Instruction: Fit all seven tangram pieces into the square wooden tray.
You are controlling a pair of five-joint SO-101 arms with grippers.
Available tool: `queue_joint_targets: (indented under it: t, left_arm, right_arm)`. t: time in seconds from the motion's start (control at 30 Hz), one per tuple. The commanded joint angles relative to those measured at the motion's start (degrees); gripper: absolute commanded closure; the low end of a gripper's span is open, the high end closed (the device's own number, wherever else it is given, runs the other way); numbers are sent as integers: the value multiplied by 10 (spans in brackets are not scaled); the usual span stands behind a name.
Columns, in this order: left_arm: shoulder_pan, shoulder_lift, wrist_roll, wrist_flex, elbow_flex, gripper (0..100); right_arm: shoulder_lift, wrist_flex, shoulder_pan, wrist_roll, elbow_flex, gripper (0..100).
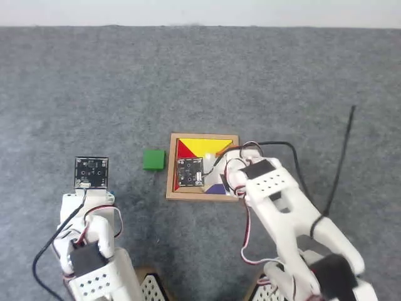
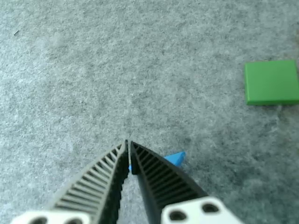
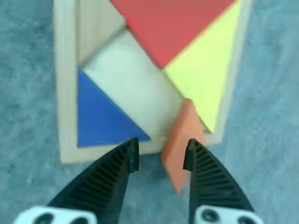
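In tray [image 3: 65, 93]: red [image 3: 168, 23], yellow [image 3: 210, 70], blue triangle [image 3: 100, 114] and pale piece [image 3: 131, 79].
Right jaws: about half open, one fingertip over orange piece [image 3: 180, 140], which lies across the rim.
Left jaws: closed beside small blue piece [image 2: 176, 158].
Remaining: green square [image 1: 153, 158] on bench; roughly halfway.

A square piece [image 1: 153, 158] lies just left of the tray [image 1: 203, 136], apart from it; triangular pieces [image 1: 203, 147] lie inside.

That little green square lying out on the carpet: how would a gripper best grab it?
Probably by two opposite straight edges, coming straight down from above. The green square lies flat on the grey carpet, so its top face offers no hold. Its sides are parallel, and it sits apart from the wooden tray, leaving room for a finger on either side.
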Motion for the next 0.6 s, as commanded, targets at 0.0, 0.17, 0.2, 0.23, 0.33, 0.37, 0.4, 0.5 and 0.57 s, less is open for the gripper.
queue_joint_targets:
  t: [0.0,0.17,0.2,0.23,0.33,0.37,0.4,0.5,0.57]
  left_arm:
    - [0,-11,-5,2,-2,985]
    - [0,-11,-5,2,-2,985]
    - [0,-11,-5,2,-2,985]
    - [0,-11,-5,2,-2,985]
    - [0,-11,-5,2,-2,985]
    - [0,-11,-5,2,-2,985]
    - [0,-11,-5,2,-2,985]
    - [0,-11,-5,0,-2,985]
    - [0,-11,-5,-1,-2,985]
  right_arm:
    - [-37,9,37,-1,-3,773]
    - [-7,48,88,93,-1,687]
    - [1,49,93,105,1,689]
    - [4,44,95,113,8,689]
    - [4,-18,94,117,44,688]
    - [2,-61,94,117,64,688]
    - [0,-108,94,118,89,688]
    - [5,-248,94,121,161,664]
    - [7,-316,97,138,193,665]
